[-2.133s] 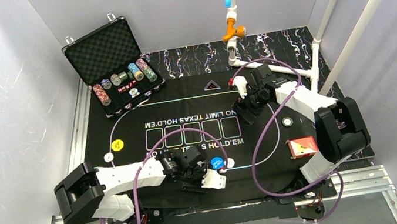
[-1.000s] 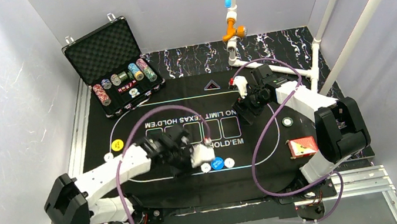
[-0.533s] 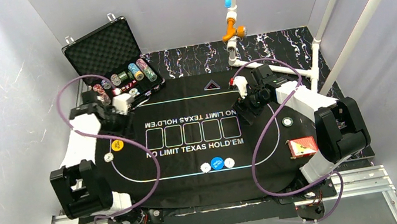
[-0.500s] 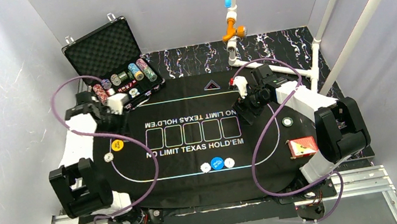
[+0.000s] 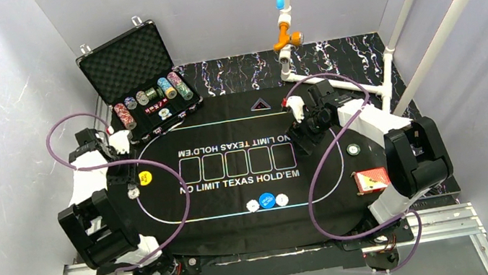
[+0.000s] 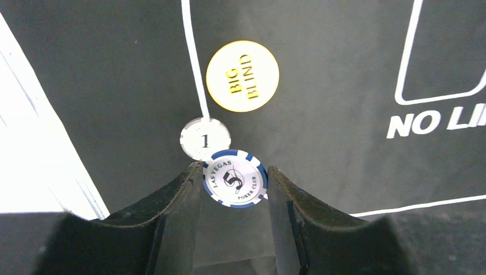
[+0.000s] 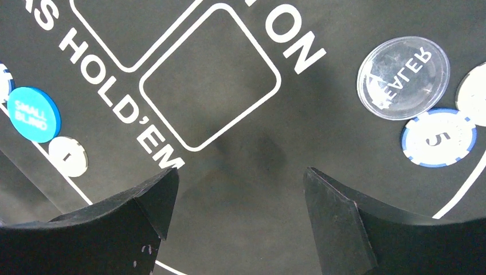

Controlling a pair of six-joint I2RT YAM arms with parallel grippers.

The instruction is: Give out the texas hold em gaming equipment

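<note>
Left wrist view: the left hand [image 6: 232, 170] is clenched on a blue-edged chip marked 5 [image 6: 234, 179], pinched flat between its 2 fingers [image 6: 177, 212]. Just beyond the fingertips lies a white chip marked 1 [image 6: 205, 139]; whether its near rim touches the held chip I cannot tell. The yellow BIG BLIND button [image 6: 242, 75] sits just past that, near the left edge of the mat [image 6: 332, 172]. The right hand [image 7: 239, 175] hangs released, jaws wide with nothing between, over the mat right of its middle. The clear DEALER button [image 7: 403, 77] and a second 5 chip [image 7: 438, 137] lie apart from it, towards the mat's right edge.
</note>
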